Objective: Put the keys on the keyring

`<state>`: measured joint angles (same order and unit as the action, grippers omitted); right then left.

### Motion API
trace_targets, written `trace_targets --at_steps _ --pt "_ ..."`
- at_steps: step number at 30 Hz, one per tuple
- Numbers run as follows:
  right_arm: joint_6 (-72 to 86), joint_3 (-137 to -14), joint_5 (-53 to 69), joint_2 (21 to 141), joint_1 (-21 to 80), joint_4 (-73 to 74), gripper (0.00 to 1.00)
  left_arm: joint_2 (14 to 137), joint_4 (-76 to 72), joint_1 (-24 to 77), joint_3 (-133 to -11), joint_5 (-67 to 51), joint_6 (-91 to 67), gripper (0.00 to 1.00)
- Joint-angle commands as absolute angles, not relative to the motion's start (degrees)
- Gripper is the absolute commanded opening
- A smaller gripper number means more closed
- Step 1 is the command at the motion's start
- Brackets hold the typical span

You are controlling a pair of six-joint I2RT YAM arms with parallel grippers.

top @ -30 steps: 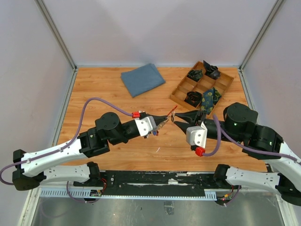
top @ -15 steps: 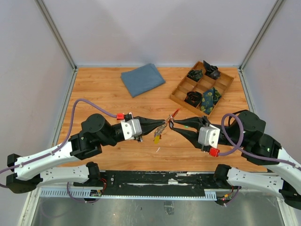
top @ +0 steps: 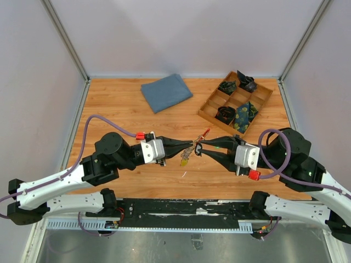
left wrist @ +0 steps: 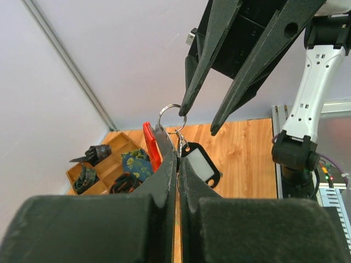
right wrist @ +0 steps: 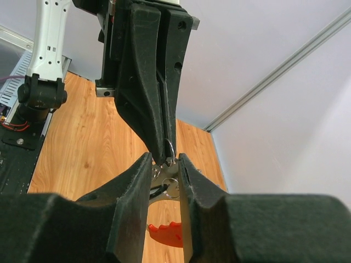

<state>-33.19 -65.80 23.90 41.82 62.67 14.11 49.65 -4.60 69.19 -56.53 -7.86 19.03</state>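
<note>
A wooden bench [top: 109,104] is seen from above, with two robot arms reaching in from its near edge. Their tips meet in the air over the middle of the bench. At the back lie a folded blue cloth [top: 166,92] and a wooden tray [top: 258,94] with dark items in some of its compartments.

The left tool [top: 185,146] is clenched tight. In its wrist view a small bunch sticks out from its tip, and the grip appears to be on the metal of the keys [top: 188,153]. From above, the keys hang just below that tip, one with a yellow end. A solid red piece [top: 205,132] pokes up from the same bunch, just beside the right tool [top: 204,143].

The right tool is released, its fingers partly apart. They straddle a small silver ring [left wrist: 169,116] at the top of the bunch, and one fingertip touches the ring. No grip by this tool shows. A white-and-black tag [left wrist: 201,169] dangles beside the ring.

Judging from this, the task is in mid-course. Keys and keyring are lifted and held together off the bench. The views are too small to tell whether any key is already threaded on the silver ring. The threading itself seems to be what remains.
</note>
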Motion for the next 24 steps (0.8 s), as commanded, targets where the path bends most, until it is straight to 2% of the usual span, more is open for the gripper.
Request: trace_targets --at_steps 1,17,24 --pt "-31.64 -65.47 25.39 41.75 64.17 11.74 0.27 49.35 -7.20 69.40 -57.23 -8.85 19.07 0.01" --pt "-32.61 -65.82 21.72 43.86 64.09 14.84 0.26 49.39 -5.81 69.35 -57.65 -10.75 19.81 0.00" --pt "-32.70 -65.87 22.28 44.50 64.05 16.35 0.18 49.40 -5.36 69.40 -57.83 -11.07 19.95 0.00"
